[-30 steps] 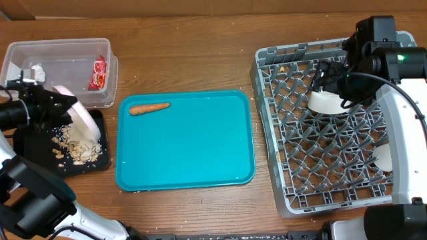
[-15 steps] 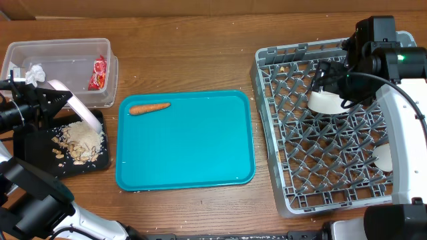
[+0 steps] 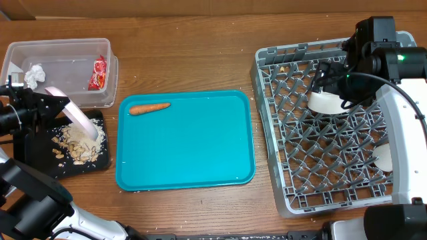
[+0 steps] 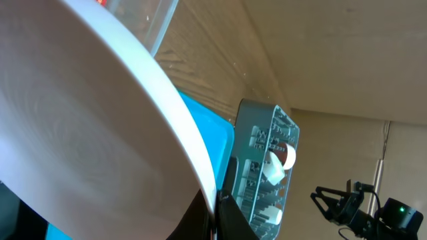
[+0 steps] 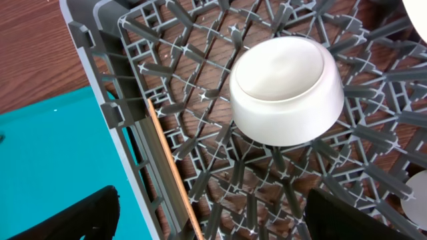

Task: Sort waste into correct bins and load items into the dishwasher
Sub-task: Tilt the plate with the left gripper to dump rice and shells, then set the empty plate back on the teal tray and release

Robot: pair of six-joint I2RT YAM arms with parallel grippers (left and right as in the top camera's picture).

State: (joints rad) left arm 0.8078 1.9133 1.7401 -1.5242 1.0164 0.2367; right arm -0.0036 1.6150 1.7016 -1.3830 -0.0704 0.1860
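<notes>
Teal serving tray (image 3: 193, 150): rectangular with rounded corners and a raised rim, lying flat at the centre of the brown wooden table (image 3: 187, 63).

1. Robot lab bench set up as a mock kitchen.
2. Left arm (image 3: 30, 193) and right arm (image 3: 408, 127), with loose cables, stand at a wooden table (image 3: 187, 60).
3. Kitchen props sit straight on the tabletop: grey dish rack (image 3: 320, 160), teal tray (image 3: 193, 147), clear tub (image 3: 60, 43), black tray (image 3: 30, 150).
4. The left wrist view shows a plain brown board backdrop (image 4: 333, 53) behind the table.
</notes>
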